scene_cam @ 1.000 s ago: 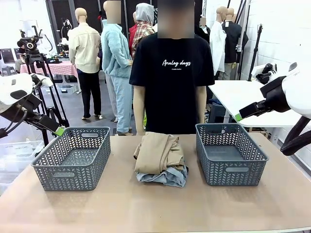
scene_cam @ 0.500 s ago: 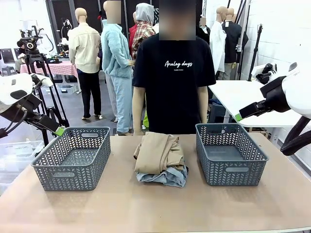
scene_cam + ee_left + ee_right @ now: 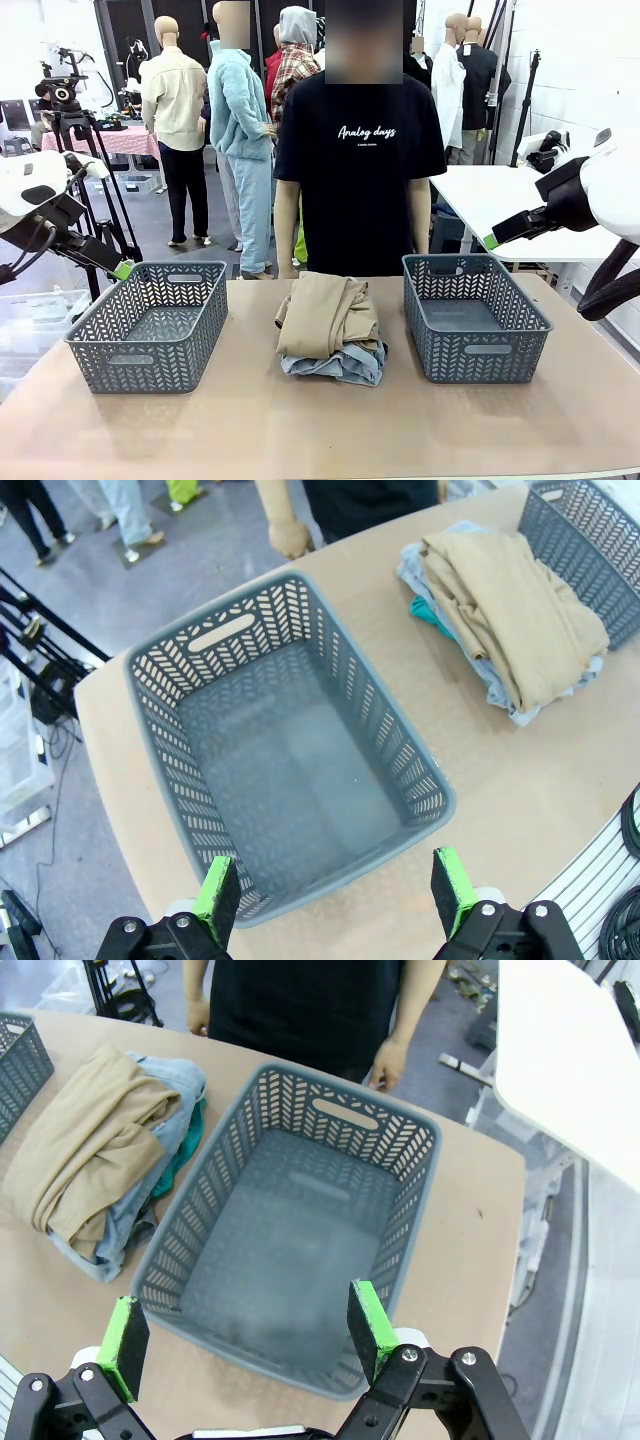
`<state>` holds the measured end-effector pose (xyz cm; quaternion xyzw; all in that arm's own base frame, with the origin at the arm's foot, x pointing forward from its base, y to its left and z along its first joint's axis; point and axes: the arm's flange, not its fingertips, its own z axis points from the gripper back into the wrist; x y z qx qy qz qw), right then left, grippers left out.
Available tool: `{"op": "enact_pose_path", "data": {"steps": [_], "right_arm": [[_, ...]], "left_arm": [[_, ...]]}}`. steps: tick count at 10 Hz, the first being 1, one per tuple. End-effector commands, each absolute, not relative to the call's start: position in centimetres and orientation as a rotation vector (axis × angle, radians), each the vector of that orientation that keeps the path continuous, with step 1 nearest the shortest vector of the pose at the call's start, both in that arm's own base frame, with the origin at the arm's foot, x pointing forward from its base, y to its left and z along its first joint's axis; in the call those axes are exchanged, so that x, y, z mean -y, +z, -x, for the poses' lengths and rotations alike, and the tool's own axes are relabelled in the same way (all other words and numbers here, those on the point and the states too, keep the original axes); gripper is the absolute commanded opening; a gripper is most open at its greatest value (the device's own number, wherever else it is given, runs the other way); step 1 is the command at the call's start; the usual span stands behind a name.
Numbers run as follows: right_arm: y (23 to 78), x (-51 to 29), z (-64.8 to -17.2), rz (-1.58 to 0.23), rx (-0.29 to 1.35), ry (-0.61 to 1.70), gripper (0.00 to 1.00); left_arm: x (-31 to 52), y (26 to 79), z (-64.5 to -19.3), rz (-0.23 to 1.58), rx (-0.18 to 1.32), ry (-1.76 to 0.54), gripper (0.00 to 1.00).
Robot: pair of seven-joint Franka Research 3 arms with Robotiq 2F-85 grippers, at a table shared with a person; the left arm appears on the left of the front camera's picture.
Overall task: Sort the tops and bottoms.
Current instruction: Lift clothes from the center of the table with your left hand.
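So — nothing sorted yet. Pile sits at centre of tabletop (image 3: 320, 430) between two grey baskets: tan top (image 3: 325, 315) uppermost, denim bottoms (image 3: 345, 368) beneath, teal tee (image 3: 422, 610) peeking out sideways. Likely staged so each arm has own basket near. Both empty, fingers apart: left claw (image 3: 335, 890) poised near left basket (image 3: 150, 350), right claw (image 3: 246, 1338) near right basket (image 3: 480, 350). At far edge, person (image 3: 360, 150) waits. Surface plain brown — camera tripod (image 3: 75, 125), white table (image 3: 500, 205) behind.

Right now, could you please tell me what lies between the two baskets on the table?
A stack of folded clothes sits between the left basket and the right basket, a tan top over blue denim, clear in the front view.
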<state>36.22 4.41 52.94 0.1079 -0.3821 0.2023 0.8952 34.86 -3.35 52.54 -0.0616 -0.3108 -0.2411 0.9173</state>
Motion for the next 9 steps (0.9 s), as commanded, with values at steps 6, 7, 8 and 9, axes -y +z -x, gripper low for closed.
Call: {"op": "enact_pose_path", "data": {"steps": [6,7,8,9], "right_arm": [[52.7,-4.5,-36.4,-0.222,0.783,0.411,1.0],[52.7,-4.5,-36.4,-0.222,0.783,0.411,1.0],[52.7,-4.5,-36.4,-0.222,0.783,0.411,1.0],[52.7,-4.5,-36.4,-0.222,0.783,0.411,1.0]], "left_arm": [[3.4,52.5,-34.9,0.127,0.639,-0.496,1.0],[4.4,53.0,-35.0,0.131,0.628,-0.54,1.0],[7.9,53.9,-34.3,0.109,0.637,-0.656,1.0],[11.8,54.7,-34.0,0.072,0.644,-0.765,1.0]]}}
